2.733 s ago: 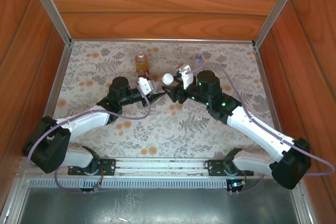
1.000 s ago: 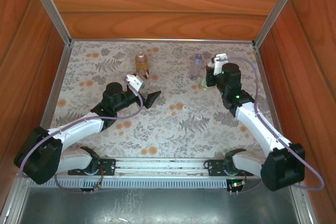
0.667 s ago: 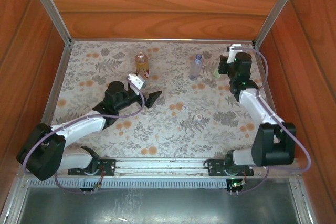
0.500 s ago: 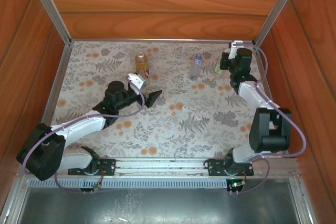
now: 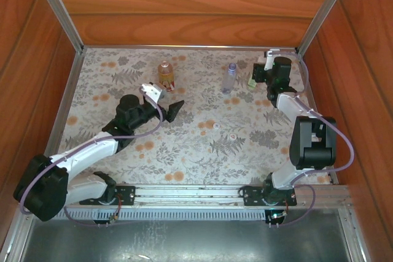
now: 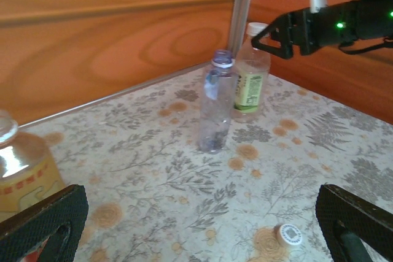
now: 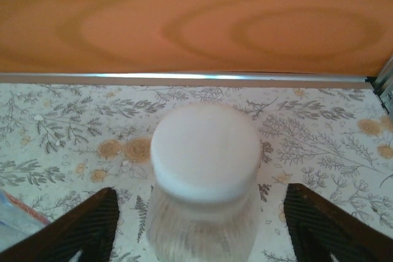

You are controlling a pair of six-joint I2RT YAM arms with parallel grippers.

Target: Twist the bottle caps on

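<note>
We see the green-label bottle (image 7: 202, 231) upright at frame centre, white cap (image 7: 206, 148) pointing up, right gripper (image 7: 201, 191) spread clear around it; left gripper (image 6: 201, 197) gapes wide, empty.

The amber clear plastic bottle with a red-yellow label (image 5: 165, 73) stands upright and uncapped at 11 o'clock. The plain bluish plastic bottle (image 5: 230, 78) is upright at 1 o'clock. The green-labelled clear bottle (image 5: 252, 81) at 2 o'clock wears a round white plastic cap (image 7: 206, 151). A loose white screw cap (image 5: 216, 126) and a second loose cap (image 5: 234, 135) lie flat at 4 o'clock.
</note>
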